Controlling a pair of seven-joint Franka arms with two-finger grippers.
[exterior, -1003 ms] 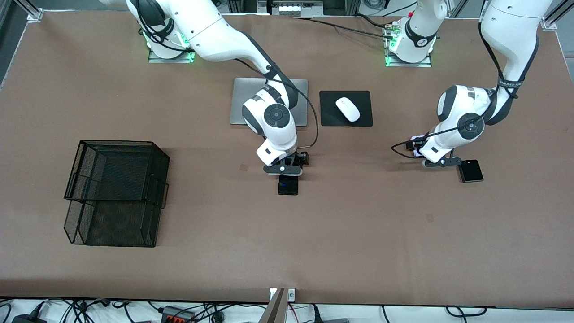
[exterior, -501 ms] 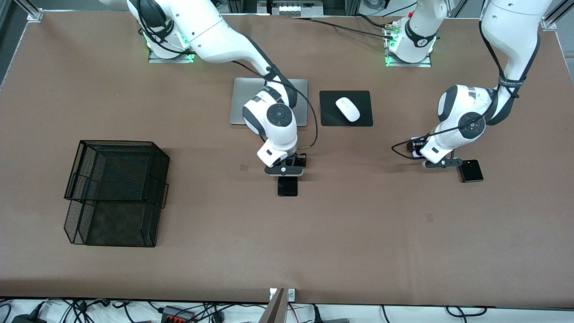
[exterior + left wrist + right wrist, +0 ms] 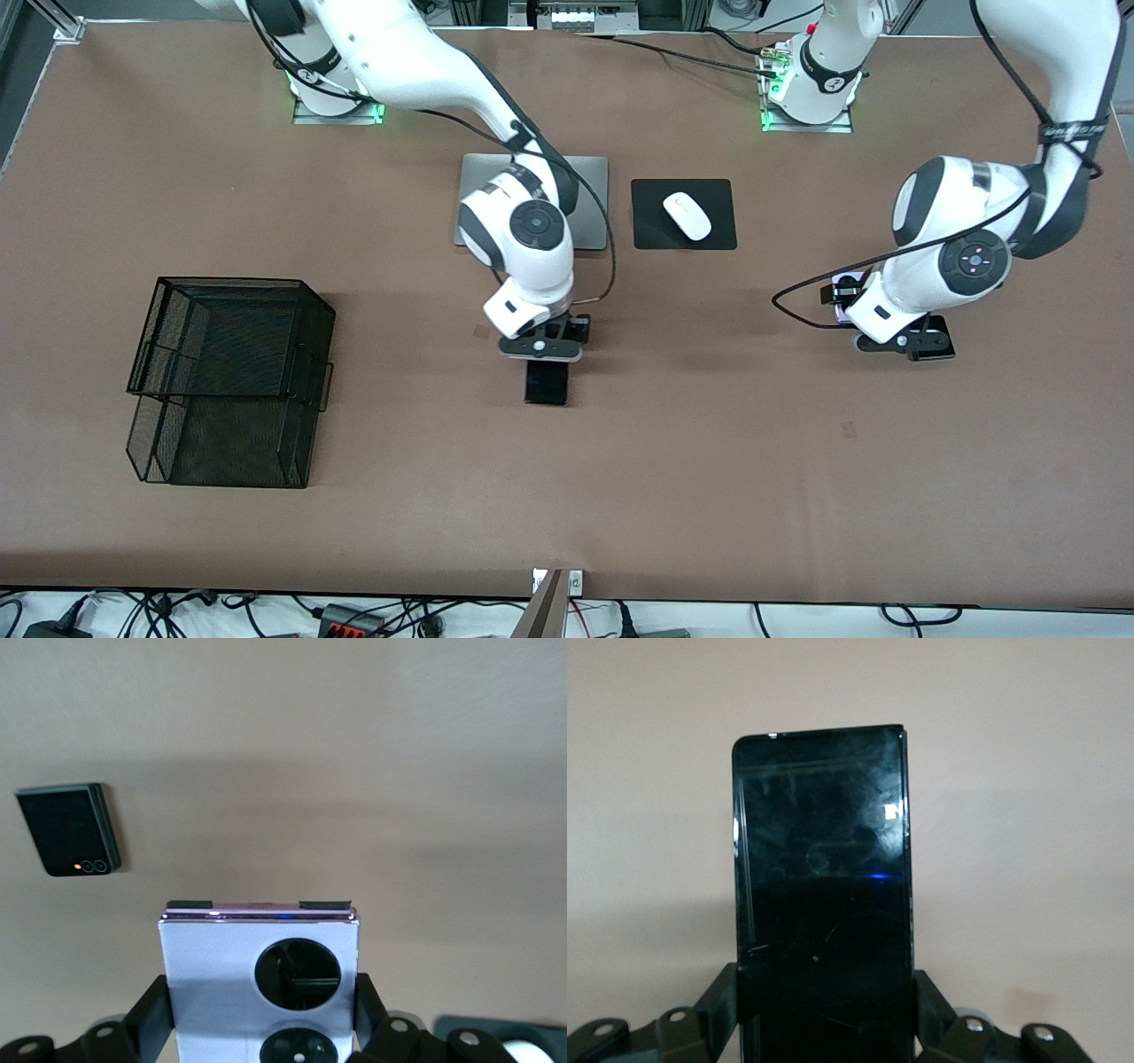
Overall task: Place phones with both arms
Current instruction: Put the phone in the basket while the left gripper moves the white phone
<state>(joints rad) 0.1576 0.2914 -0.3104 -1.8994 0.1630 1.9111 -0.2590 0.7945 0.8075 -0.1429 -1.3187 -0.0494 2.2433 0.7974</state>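
My right gripper [image 3: 541,347] is shut on the long black phone [image 3: 547,383] and holds it above the middle of the table. In the right wrist view the phone [image 3: 822,877] sits flat between the gripper's [image 3: 824,1010] jaws. My left gripper [image 3: 893,342] is shut on the lilac-white phone [image 3: 838,312], of which only an edge shows under the wrist. In the left wrist view that phone [image 3: 213,979], with two black circles, is clamped in the gripper [image 3: 263,1010]. The small black phone [image 3: 943,346] lies on the table, partly hidden under the left gripper; it shows whole in the left wrist view [image 3: 69,828].
A black wire mesh basket [image 3: 229,377] stands toward the right arm's end. A silver laptop [image 3: 589,177] and a white mouse [image 3: 687,215] on a black mouse pad [image 3: 651,226] lie near the robots' bases.
The right arm has lifted the long black phone and carried it a little toward the basket's end. The left arm has risen with the lilac phone and moved over the small black phone.
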